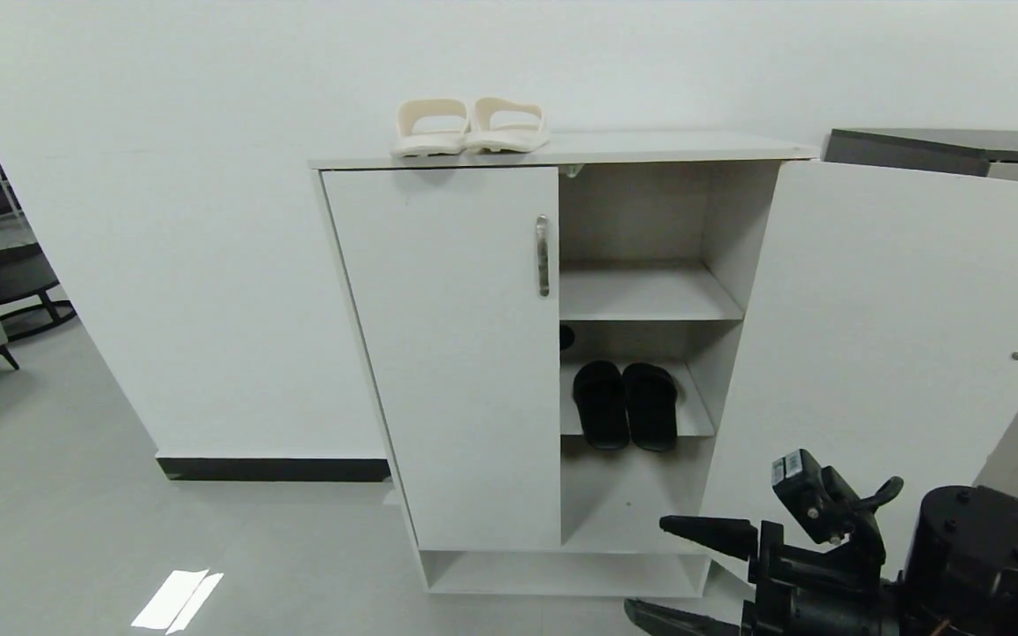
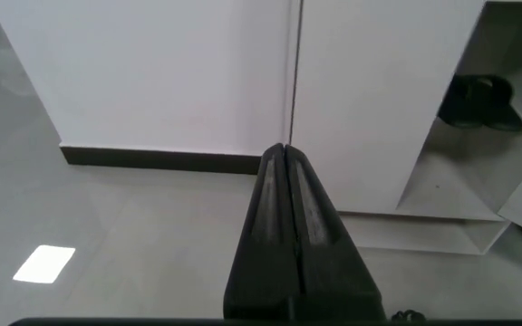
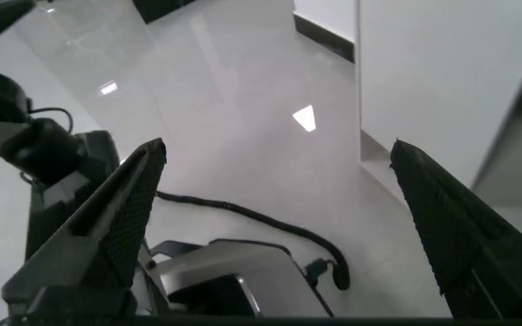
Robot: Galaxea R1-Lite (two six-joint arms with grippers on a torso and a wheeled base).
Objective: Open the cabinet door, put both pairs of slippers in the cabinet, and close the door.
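Well above the spread-open right gripper (image 1: 650, 570), the cream slippers (image 1: 471, 126) on the cabinet top (image 1: 668, 144) look light and squashy, best pinched by their adjoining straps; the left gripper (image 2: 285, 158) is clenched empty.

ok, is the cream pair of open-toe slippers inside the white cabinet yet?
No, the cream pair of slippers sits on top of the white cabinet; the black pair of slippers lies on a shelf inside.
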